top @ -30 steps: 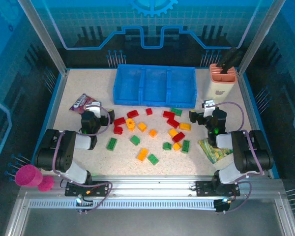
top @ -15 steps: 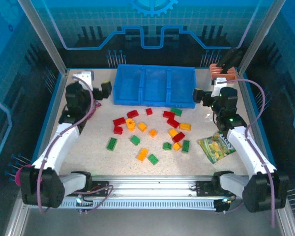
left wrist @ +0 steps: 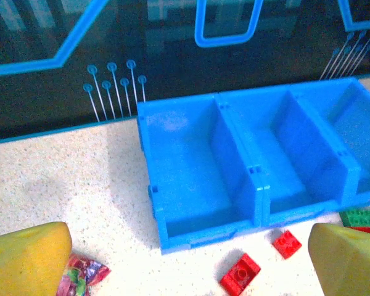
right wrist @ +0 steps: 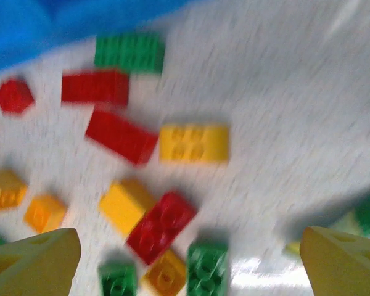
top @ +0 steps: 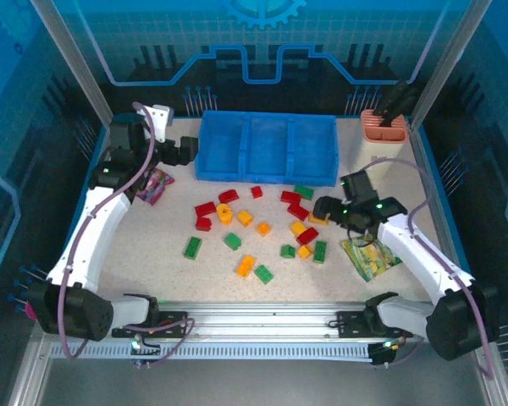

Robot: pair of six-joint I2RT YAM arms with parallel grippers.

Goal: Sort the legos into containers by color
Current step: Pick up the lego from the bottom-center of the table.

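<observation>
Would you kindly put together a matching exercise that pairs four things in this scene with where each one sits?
Things:
1. blue bin
2. purple snack packet
3. green-yellow snack packet
4. beige holder

Places:
A. far right corner
B. left side, toward the far edge
C. far edge, centre
D. right side, toward the near edge

Pairs: 1-C, 2-B, 3-D, 4-A
</observation>
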